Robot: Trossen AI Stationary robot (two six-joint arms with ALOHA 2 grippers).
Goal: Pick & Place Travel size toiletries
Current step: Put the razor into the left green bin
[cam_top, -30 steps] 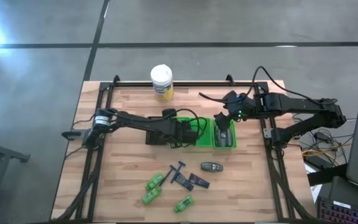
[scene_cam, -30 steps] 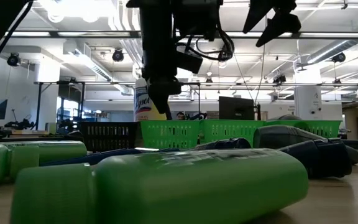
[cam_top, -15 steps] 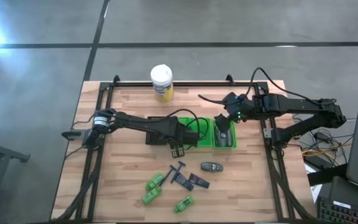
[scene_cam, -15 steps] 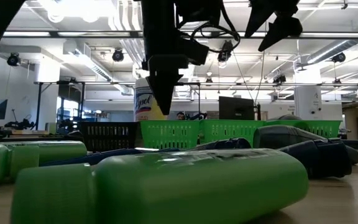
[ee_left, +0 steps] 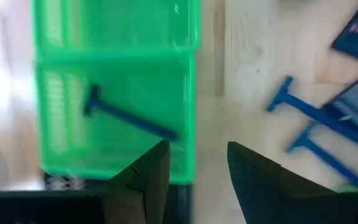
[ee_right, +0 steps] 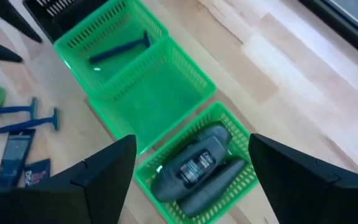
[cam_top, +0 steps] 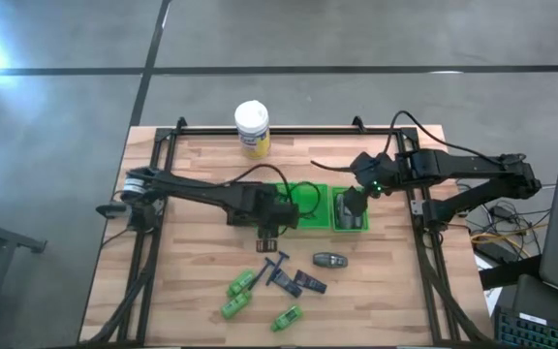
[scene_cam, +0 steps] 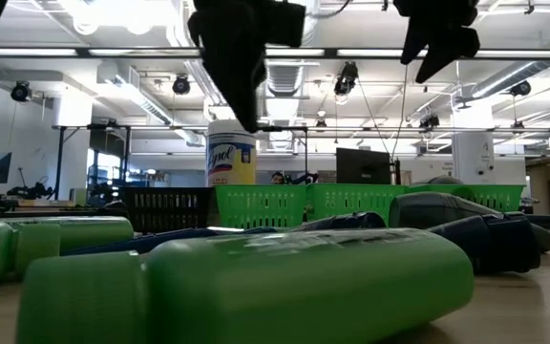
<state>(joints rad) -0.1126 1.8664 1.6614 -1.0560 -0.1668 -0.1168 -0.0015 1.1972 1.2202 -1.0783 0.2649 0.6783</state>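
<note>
My left gripper [cam_top: 269,239] hangs open with nothing in it, above the table just near of the green bin [ee_left: 114,115], where one blue razor [ee_left: 129,119] lies flat. My right gripper [ee_right: 191,140] is wide open, high over the green bin [ee_right: 197,168] that holds two grey tubes [ee_right: 194,163], and touches nothing. On the table near of the bins lie two blue razors [cam_top: 277,268], a grey tube [cam_top: 330,259], dark packets [cam_top: 309,283] and three green bottles [cam_top: 241,283].
A yellow jar with a white lid [cam_top: 252,129] stands at the far edge. A black bin [cam_top: 243,210] sits left of the green bins, partly under my left arm. Between the two filled bins is an empty green compartment [ee_right: 157,93]. A black frame rail [cam_top: 148,262] borders the table.
My left gripper has risen and drawn back from over the green bin toward the table's near edge, tipping as it went. The razor lies still in the bin.
</note>
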